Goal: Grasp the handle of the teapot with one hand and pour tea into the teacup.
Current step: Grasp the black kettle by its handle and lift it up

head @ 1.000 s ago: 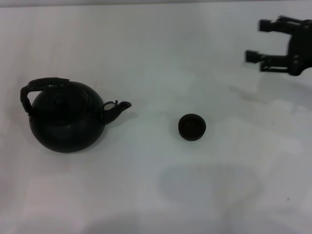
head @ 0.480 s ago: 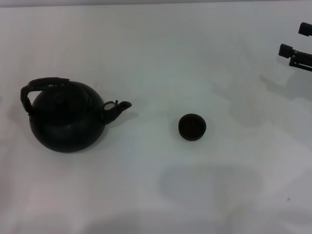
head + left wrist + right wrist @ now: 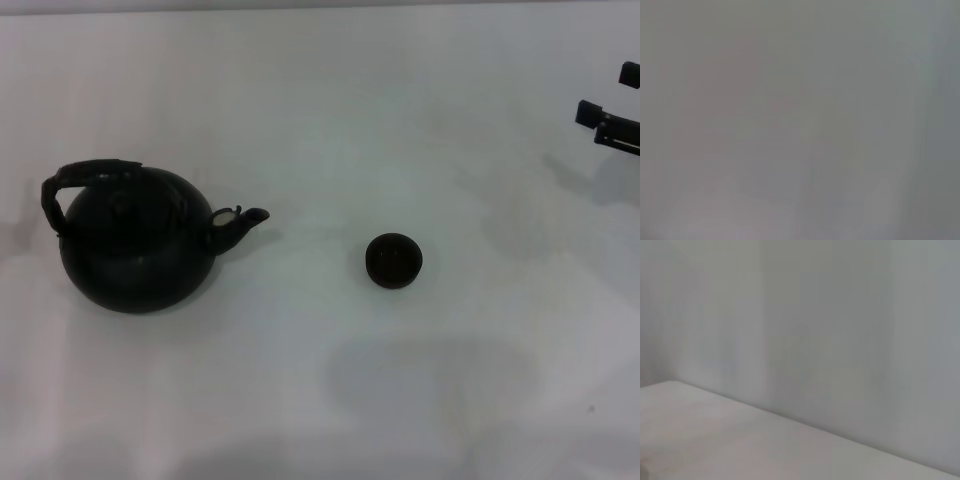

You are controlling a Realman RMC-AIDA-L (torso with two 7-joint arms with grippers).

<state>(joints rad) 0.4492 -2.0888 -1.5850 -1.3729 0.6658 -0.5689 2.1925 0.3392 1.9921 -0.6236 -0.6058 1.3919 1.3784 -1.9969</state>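
The black teapot stands on the white table at the left, its spout pointing right toward the teacup. Its arched handle leans over the top toward the far left. The small black teacup stands upright near the middle, apart from the teapot. My right gripper shows at the far right edge, open and empty, far from both; only its fingertips are in view. My left gripper is out of view. Neither wrist view shows any task object.
The left wrist view shows only a plain grey surface. The right wrist view shows a pale table edge against a grey wall.
My right gripper has moved right, from well inside the head view to its right edge, still open. The teapot and teacup have not moved.
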